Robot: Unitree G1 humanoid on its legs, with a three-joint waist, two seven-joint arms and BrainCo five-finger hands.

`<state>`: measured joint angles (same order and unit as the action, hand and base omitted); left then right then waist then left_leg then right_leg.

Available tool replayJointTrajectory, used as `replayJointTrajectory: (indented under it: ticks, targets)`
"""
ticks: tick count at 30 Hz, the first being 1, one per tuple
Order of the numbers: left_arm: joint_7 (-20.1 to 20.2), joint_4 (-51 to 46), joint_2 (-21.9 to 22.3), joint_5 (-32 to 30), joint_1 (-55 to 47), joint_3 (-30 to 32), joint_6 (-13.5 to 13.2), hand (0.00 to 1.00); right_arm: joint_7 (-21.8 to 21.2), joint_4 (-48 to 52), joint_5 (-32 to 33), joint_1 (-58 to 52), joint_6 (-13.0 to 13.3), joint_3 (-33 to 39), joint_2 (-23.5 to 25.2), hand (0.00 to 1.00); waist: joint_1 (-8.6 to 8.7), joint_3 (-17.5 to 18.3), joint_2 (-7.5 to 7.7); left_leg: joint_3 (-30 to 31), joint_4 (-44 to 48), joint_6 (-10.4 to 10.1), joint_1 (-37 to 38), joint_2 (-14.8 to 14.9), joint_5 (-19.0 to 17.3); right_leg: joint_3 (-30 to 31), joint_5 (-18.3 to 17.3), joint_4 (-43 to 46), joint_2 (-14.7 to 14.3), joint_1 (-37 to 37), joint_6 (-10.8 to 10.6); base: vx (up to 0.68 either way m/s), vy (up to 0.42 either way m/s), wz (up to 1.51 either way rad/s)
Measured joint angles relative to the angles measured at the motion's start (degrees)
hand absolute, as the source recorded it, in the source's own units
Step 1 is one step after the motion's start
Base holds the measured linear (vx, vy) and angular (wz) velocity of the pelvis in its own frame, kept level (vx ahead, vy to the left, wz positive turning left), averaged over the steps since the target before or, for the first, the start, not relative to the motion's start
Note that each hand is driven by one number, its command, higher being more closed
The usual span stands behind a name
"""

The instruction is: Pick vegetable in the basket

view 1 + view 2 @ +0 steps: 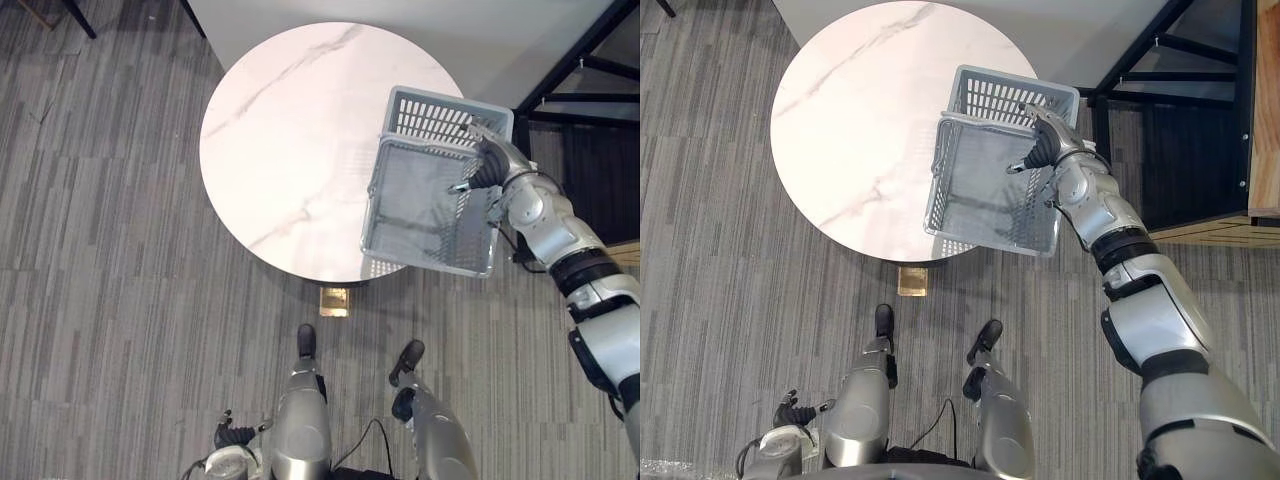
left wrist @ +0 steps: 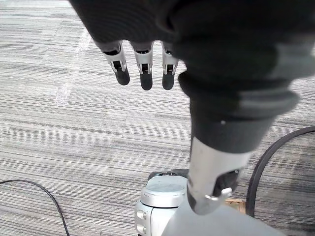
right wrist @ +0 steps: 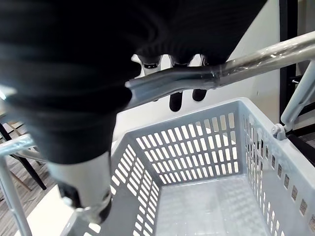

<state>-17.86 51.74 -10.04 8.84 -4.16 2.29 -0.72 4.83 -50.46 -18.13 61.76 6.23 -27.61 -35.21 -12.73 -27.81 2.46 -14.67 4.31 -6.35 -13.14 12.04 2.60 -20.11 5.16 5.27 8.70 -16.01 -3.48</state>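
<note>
We see the right hand (image 1: 487,160) closing on the handle (image 3: 236,66) of the grey basket (image 1: 445,115), which sits tilted over the right edge of the round marble table (image 1: 290,140). Well away from the table, the left hand (image 2: 142,54) hangs with relaxed fingers above the carpet (image 2: 59,128).

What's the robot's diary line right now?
right hand: closing on metal handle of empty grey plastic basket | basket: at edge of round white marble table | left hand: open, idle
</note>
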Motion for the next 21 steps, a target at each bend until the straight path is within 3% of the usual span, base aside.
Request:
replayJointTrajectory:
  ticks: [13, 21]
  targets:
    - [-0.85, 1.09, 0.83, 0.02, 0.39, -0.97, -0.26, 0.0, 0.71, -2.6, -2.21, 1.13, -0.03, -0.54, 0.21, 1.0, -0.22, -0.33, -0.58, 0.38, 0.19, 0.19, -0.76, -0.48, 0.14, -0.15, 0.0, 0.61, 0.61, -0.84, -0.01, 0.0, 0.006, 0.01]
    - [-0.96, 1.08, 0.97, 0.01, 0.53, -2.02, -0.75, 0.0, -0.17, -3.44, -4.38, 1.1, 1.7, -2.43, 0.31, 1.0, -0.26, -0.33, -0.59, -0.14, 0.25, 0.2, -0.09, -0.45, 0.15, 0.34, 0.01, 0.71, 0.59, -0.53, 0.0, 0.0, 0.005, -0.02]
